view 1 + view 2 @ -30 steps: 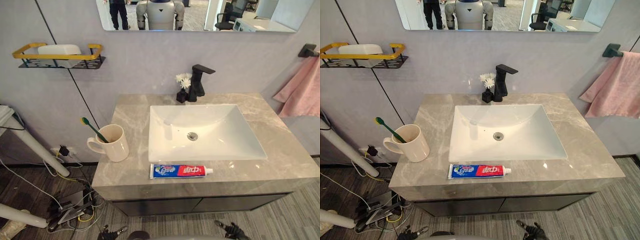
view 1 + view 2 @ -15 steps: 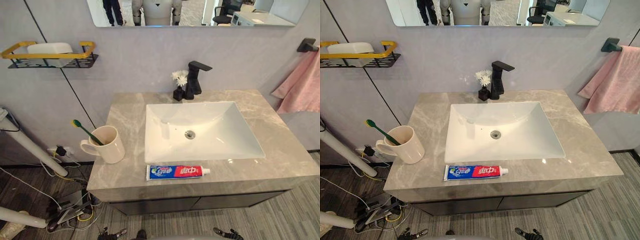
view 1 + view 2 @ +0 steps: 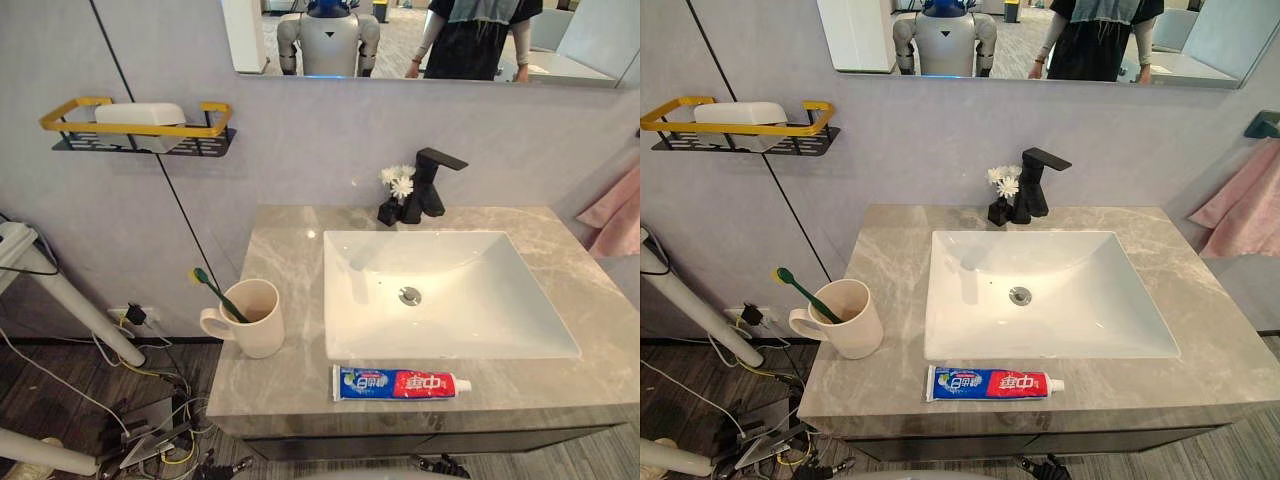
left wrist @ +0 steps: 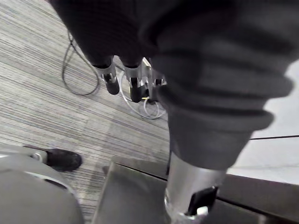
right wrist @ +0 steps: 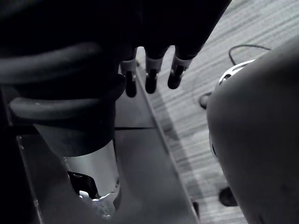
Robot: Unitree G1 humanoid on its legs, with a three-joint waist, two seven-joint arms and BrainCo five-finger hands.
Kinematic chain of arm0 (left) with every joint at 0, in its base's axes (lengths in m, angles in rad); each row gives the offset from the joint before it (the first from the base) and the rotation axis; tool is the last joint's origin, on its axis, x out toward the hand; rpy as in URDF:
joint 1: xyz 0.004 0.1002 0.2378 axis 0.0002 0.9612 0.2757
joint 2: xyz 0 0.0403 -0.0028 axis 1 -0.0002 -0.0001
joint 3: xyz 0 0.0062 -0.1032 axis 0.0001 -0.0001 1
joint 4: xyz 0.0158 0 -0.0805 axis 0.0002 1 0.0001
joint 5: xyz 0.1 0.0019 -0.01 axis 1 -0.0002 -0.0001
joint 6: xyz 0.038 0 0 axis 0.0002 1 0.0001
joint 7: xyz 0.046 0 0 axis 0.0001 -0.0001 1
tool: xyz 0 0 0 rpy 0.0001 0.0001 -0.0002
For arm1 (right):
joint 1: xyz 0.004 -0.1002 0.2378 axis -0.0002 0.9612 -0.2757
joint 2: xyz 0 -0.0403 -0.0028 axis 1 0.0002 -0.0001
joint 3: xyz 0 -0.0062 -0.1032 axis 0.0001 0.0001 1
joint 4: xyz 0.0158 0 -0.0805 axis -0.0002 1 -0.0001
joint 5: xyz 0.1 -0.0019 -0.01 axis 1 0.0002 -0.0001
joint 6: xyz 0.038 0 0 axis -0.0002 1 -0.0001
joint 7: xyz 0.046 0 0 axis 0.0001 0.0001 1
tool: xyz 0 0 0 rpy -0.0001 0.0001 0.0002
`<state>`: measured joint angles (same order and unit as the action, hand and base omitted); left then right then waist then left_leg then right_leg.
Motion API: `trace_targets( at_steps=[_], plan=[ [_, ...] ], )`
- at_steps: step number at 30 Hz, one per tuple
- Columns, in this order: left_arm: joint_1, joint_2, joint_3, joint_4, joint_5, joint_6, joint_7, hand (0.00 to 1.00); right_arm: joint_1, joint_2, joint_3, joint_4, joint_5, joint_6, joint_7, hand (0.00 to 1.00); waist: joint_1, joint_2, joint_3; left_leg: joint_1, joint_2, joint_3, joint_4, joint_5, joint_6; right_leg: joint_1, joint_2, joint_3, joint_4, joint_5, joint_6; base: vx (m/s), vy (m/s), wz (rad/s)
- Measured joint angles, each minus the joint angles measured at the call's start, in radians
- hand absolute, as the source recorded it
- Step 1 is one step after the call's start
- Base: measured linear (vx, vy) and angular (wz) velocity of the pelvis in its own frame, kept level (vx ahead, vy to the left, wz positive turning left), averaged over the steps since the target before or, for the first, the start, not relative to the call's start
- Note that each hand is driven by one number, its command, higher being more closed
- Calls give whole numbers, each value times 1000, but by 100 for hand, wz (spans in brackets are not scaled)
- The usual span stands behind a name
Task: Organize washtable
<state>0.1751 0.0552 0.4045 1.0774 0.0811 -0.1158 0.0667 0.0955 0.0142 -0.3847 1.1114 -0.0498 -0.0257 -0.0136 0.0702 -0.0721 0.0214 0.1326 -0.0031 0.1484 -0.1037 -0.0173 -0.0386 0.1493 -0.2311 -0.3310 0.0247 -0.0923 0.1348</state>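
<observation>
A blue, white and red toothpaste tube (image 3: 400, 383) lies flat on the grey marble countertop (image 3: 285, 240), along its front edge before the white sink (image 3: 450, 330). At the counter's left end stands a cream mug (image 3: 250, 320) with a green toothbrush (image 3: 215, 292) leaning out of it. My left hand (image 4: 135, 86) hangs low beside the cabinet, fingers straight and empty. My right hand (image 5: 150, 79) hangs the same way, open, with nothing in it.
A black faucet (image 3: 430, 185) and a small black vase of white flowers (image 3: 395, 190) stand behind the sink. A yellow and black wall shelf (image 3: 205, 135) holds a white lidded box (image 3: 140, 113). A pink towel (image 3: 1245, 200) hangs at right. A person shows in the mirror (image 3: 480, 35).
The whole picture has shifted right and down, so the camera moved. The mug, the tube and the rest keep their places. A person now shows in the mirror.
</observation>
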Motion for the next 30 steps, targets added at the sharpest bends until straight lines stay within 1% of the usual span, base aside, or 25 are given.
trace_targets(
  at_steps=[2, 3, 4, 8, 10, 11, 12, 14, 15, 16, 17, 18, 20, 21, 23, 24, 25, 26, 27, 28, 29, 30],
  plan=[
    [1, 11, 4, 20, -2, 1, -3, 0, -8, -16, 0, 29, -1, -4, 11, 0, 1, -13, -8, -16, -1, -9, 0, -1, 0, -7, 2, -9, -12, 0, 0, 78, -27, 16],
    [3, 19, 6, 23, -2, 2, -3, 0, -13, -25, 0, 43, -1, -6, 18, 0, 3, -14, -8, -20, -1, -10, 0, -2, -1, -15, 2, -10, -12, 1, 2, 129, -15, 8],
    [9, 26, 24, 37, -2, 3, -7, 0, -22, -39, 0, 58, -1, -9, 19, 0, 1, -22, -10, -26, -1, -10, 2, -2, -1, -15, 3, -7, -12, 6, 6, 136, -11, 7],
    [9, 27, 46, 63, -16, 5, -21, 0, -27, -62, 0, 80, 0, -11, 19, 0, 0, -15, -12, -24, -2, -15, 7, -2, -1, -10, 4, 3, -12, 14, -5, 102, -12, 4],
    [9, 23, 76, 69, -32, 12, -24, 0, -27, -66, -2, 82, 0, -11, 19, 0, 0, -14, -13, -24, -1, -16, 8, -1, -1, -10, 5, 3, -12, 17, -9, 39, -32, 2],
    [9, 21, 111, 86, -35, 19, -25, 0, -27, -69, -5, 82, 1, -11, 18, 0, 0, -6, -12, -24, 3, -19, 8, -1, -1, -11, 9, 3, -12, 24, -20, 30, -43, 2],
    [10, 21, 124, 92, -45, 22, -25, 0, -27, -71, -9, 82, 2, -11, 17, 0, 0, -4, -12, -24, 5, -20, 9, -1, -1, -11, 11, 3, -12, 27, -25, 14, -36, 5],
    [21, 17, 201, 98, -58, 25, -26, 0, -26, -76, -44, 82, 10, -11, 15, 0, 0, 15, -5, -27, 5, -31, 9, -1, 0, -13, 11, 1, -7, 29, -26, -8, -26, 10],
    [25, 18, 219, 98, -74, 25, -25, 0, -26, -77, -50, 82, 13, -11, 13, 0, 0, 13, -6, -27, 5, -33, 9, -1, 0, -13, 11, 1, -6, 29, -26, -22, -37, 13],
    [31, 17, 255, 96, -92, 25, -24, 0, -22, -77, -52, 76, 21, -12, 10, 0, 2, 25, -4, -30, 7, -38, 9, 0, 0, -14, 11, -3, -4, 29, -26, -29, -43, 12],
    [38, 13, 280, 87, -106, 26, -23, 0, -19, -77, -53, 65, 22, -12, 7, 0, 2, 31, -2, -35, 8, -39, 12, 0, 0, -13, 11, -8, 0, 29, -26, -33, -46, 18],
    [40, 8, 302, 76, -122, 28, -23, 0, -18, -74, -58, 47, 22, -12, 0, 0, 0, 35, 2, -51, 7, -45, 35, 0, 0, -16, 8, -20, 7, 29, -26, -68, -56, 32],
    [36, -2, 312, 35, -157, 32, -21, 0, -18, -67, -82, 6, 34, -12, -10, 0, 1, 45, 15, -90, 6, -66, 94, 0, 0, -17, -4, -44, 28, 31, -22, -99, -52, 46],
    [35, -12, 316, 4, -182, 31, -18, 0, -19, -68, -80, -17, 49, -11, -26, 0, 1, 63, 25, -115, 7, -72, 124, 0, 0, -27, -10, -70, 48, 29, -21, -157, -41, 39],
    [33, -42, 353, -40, -211, 28, -4, 0, -22, -67, -77, -49, 53, -12, -53, 0, 2, 82, 19, -169, 14, -70, 154, -2, 2, -74, -16, -96, 91, 8, -29, -179, -31, 23],
    [27, -52, 358, -58, -232, 23, 13, 0, -29, -64, -68, -83, 54, -16, -65, 0, 1, 98, 27, -198, 19, -63, 155, -17, 21, -101, -18, -120, 104, -7, -21, -234, -25, 8],
    [14, -63, 382, -65, -243, 23, 25, 0, -33, -58, -64, -109, 56, -16, -73, 0, 0, 105, 42, -210, 33, -20, 158, -29, 19, -106, -29, -139, 96, -2, -6, -199, -22, 8],
    [14, -72, 394, -72, -248, 22, 30, 0, -32, -53, -59, -122, 57, -16, -73, 0, -2, 98, 46, -207, 46, 16, 157, -36, 14, -105, -32, -144, 90, 4, -1, -195, -11, 15],
    [11, -79, 395, -80, -249, 22, 33, 0, -24, -39, -45, -134, 56, -18, -73, 0, -3, 90, 50, -210, 63, 64, 242, -53, 27, -97, -56, -165, 90, 10, -3, -76, 6, 12],
    [7, -87, 393, -93, -249, 22, 34, 0, -19, -43, -43, -139, 53, -16, -74, 0, 0, 80, 49, -219, 95, 67, 425, -76, 36, -94, -83, -165, 114, 11, -2, -100, 33, 10],
    [10, -90, 392, -96, -250, 22, 36, 0, -18, -41, -40, -149, 51, -17, -74, 0, -1, 78, 48, -215, 117, 60, 493, -90, 20, -92, -92, -166, 122, 12, -1, -86, 117, 2],
    [9, -94, 388, -100, -254, 21, 42, 0, -17, -48, -38, -162, 49, -17, -75, 0, -7, 85, 45, -199, 171, 27, 572, -110, -14, -89, -99, -170, 132, 19, 11, -110, 166, 17]
  ],
)
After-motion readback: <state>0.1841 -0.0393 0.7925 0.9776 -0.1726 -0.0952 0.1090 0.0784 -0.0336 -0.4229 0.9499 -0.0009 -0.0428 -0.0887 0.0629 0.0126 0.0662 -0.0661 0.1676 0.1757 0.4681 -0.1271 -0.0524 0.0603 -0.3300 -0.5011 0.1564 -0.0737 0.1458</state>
